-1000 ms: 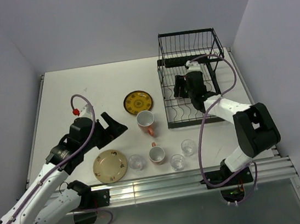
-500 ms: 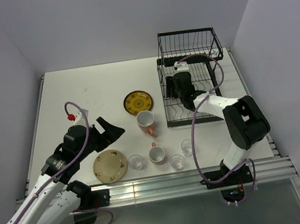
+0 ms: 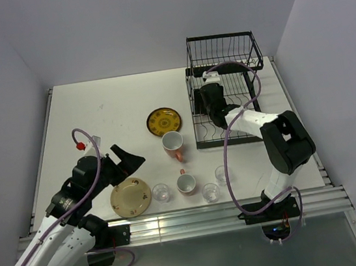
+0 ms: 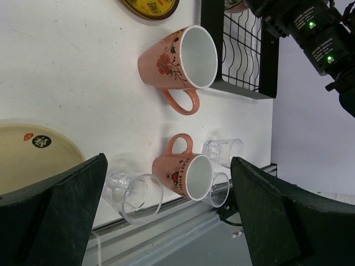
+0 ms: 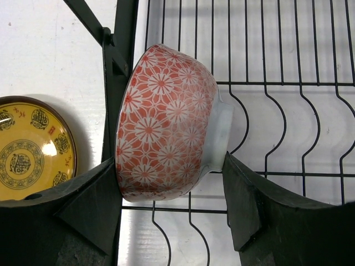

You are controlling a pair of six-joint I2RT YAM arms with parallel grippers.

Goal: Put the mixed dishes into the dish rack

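My right gripper point(image 5: 171, 160) is shut on the bowl point(image 5: 166, 122), red with white flowers, held on edge over the slotted base of the black wire dish rack point(image 5: 119, 66), at its left side. In the top view the gripper point(image 3: 210, 106) is inside the rack point(image 3: 221, 37). My left gripper point(image 3: 131, 160) is open and empty, above the table. Below it stand the tan plate point(image 4: 33, 158), a small orange mug point(image 4: 186, 172), a larger mug and clear glasses point(image 4: 133, 194) point(image 4: 222, 151). The yellow plate point(image 3: 163, 120) lies left of the rack.
The third glass point(image 3: 210, 192) stands close to the table's near edge, beside the aluminium rail point(image 3: 209, 217). The rack's tall basket section point(image 3: 246, 52) is at the far right corner, against the wall.
My left arm has drawn back toward the near left, its gripper now nearer the tan plate. My right gripper has moved left within the rack, still holding the bowl.
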